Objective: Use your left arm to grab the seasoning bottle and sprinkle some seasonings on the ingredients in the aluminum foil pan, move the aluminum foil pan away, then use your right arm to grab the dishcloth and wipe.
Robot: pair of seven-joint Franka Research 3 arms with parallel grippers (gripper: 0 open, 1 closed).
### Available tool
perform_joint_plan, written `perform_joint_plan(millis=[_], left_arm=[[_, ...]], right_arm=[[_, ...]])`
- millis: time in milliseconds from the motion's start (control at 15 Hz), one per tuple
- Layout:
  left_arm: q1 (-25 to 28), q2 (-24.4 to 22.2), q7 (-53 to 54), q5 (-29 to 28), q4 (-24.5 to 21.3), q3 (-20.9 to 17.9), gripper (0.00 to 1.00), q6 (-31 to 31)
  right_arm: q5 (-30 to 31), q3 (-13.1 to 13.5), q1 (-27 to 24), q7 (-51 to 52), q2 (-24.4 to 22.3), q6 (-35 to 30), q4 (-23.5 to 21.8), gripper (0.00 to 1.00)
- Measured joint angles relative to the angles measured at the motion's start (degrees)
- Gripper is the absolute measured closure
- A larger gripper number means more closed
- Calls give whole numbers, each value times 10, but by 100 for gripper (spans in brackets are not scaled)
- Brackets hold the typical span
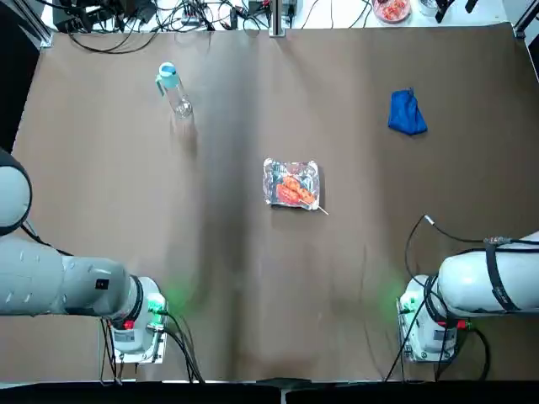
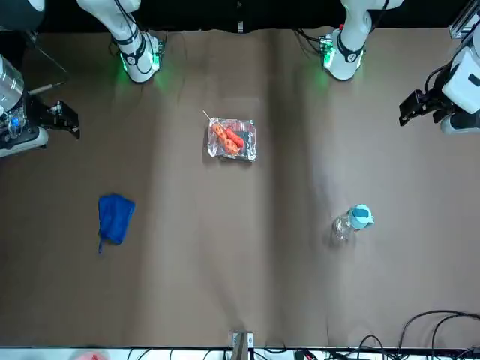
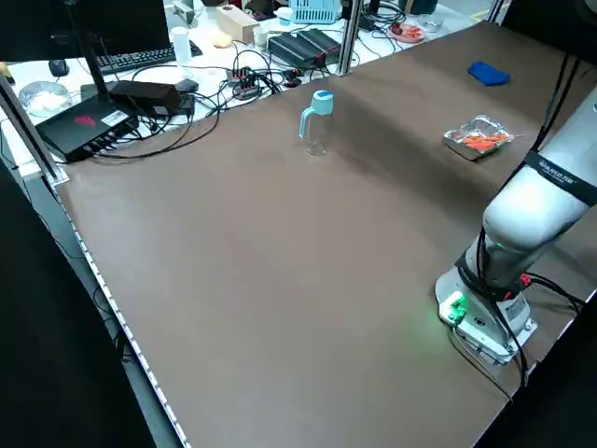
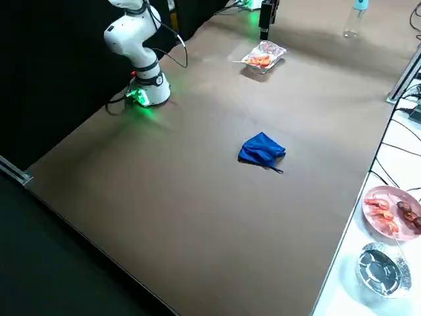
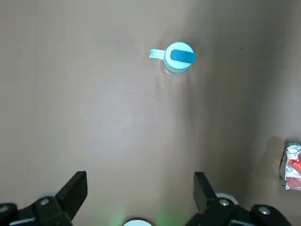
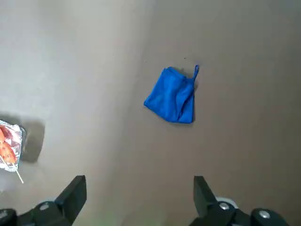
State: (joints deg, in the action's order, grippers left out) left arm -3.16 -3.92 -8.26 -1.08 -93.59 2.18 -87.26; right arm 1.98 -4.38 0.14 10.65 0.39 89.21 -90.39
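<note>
The seasoning bottle (image 1: 173, 88) with its light blue cap stands upright at the far left of the table, and shows in the left wrist view (image 5: 176, 59) well away from the fingers. My left gripper (image 5: 139, 188) hangs open and empty above the bare table. The aluminum foil pan (image 1: 291, 183) sits mid-table and holds the orange-red ingredients (image 1: 292, 190), with a skewer stick poking out. The blue dishcloth (image 1: 407, 113) lies crumpled at the far right. High above it, my right gripper (image 6: 139, 190) is open and empty, with the dishcloth (image 6: 171, 96) beyond its fingers.
Both arm bases (image 1: 139, 324) (image 1: 429, 324) glow green at the near edge. Cables and electronics (image 3: 140, 98) line the far edge and the left side bench. A plate of food (image 4: 391, 214) and a spare foil dish (image 4: 380, 266) sit off the table.
</note>
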Motion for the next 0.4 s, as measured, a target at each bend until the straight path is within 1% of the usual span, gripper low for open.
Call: perform_joint_plan(millis=[133, 400], left_arm=[[0, 0, 0, 0, 0, 0, 0, 0], [0, 0, 0, 0, 0, 0, 0, 0]], right_arm=[[0, 9, 9, 0, -2, 1, -3, 0], [-2, 15, 10, 0, -2, 11, -10, 0]])
